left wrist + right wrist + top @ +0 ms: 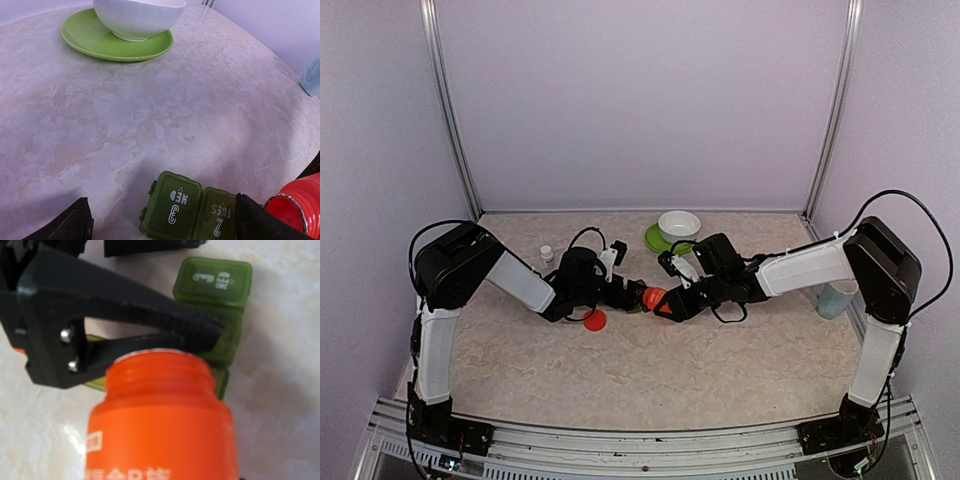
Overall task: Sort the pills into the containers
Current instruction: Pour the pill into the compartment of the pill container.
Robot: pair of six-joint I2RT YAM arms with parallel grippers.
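The containers (187,210) are a dark green strip lying on the table, its lids marked 3 WED and 2 TUES down. My left gripper (162,216) stands open astride the strip, one black finger (70,225) on each side, touching nothing. My right gripper (670,303) is shut on the red bottle (160,415), which has no cap and is tipped on its side, mouth close to the strip (220,285). The left arm's black finger (125,305) crosses just above that mouth. The bottle's open rim (297,202) shows at the right of the left wrist view. No pills are visible.
A red cap (595,320) lies in front of the left gripper. A tiny white bottle (547,255) stands behind the left arm. A white bowl (137,17) sits on a green plate (90,37) at the back. A pale blue cup (835,298) stands at the right wall.
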